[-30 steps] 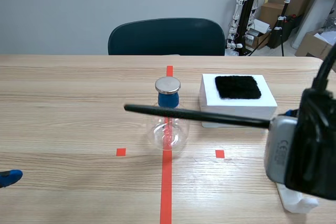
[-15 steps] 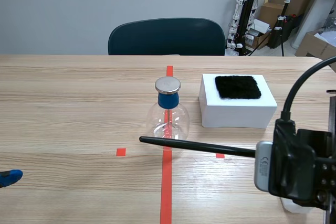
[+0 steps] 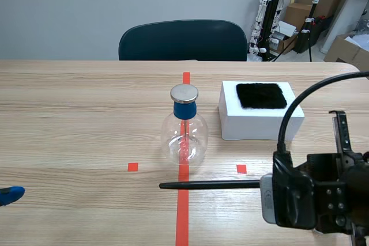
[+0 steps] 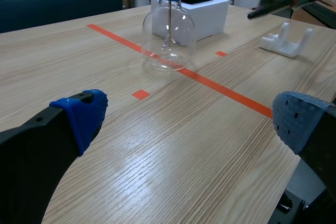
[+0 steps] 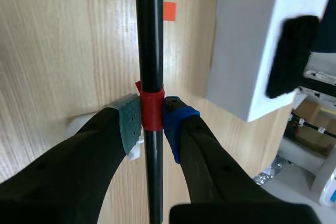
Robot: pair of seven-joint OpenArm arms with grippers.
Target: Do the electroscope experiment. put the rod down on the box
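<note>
Where the rod (image 3: 207,185) was: on the robot's side of the flask (image 3: 184,136), lying roughly level and running in from the right. Its free tip reached about as far as the flask's left edge, and it was not on the box.
Right end effector (image 5: 152,124): closed on the rod, with one grey-green pad and one blue pad pressed against the red band (image 5: 151,111) wrapped round the shaft. It was to the right of the flask and nearer the robot.
Left end effector (image 4: 186,119): fingers spread wide with nothing between them, well to the left of the flask and nearer the robot.
Flask: clear glass, upright on the desk (image 3: 69,113), with a blue neck and a flat metal cap — it stood on the red centre line.
Box (image 3: 259,122): white, just right of the flask and a little farther from the robot, apart from it.
Black pad (image 3: 261,95): flat on top of the box.
White holder (image 4: 286,43): on the desk to the right of the flask, nearer the robot — two prongs pointing up.
Chair (image 3: 181,38): dark, beyond the flask, behind the desk's far edge.
</note>
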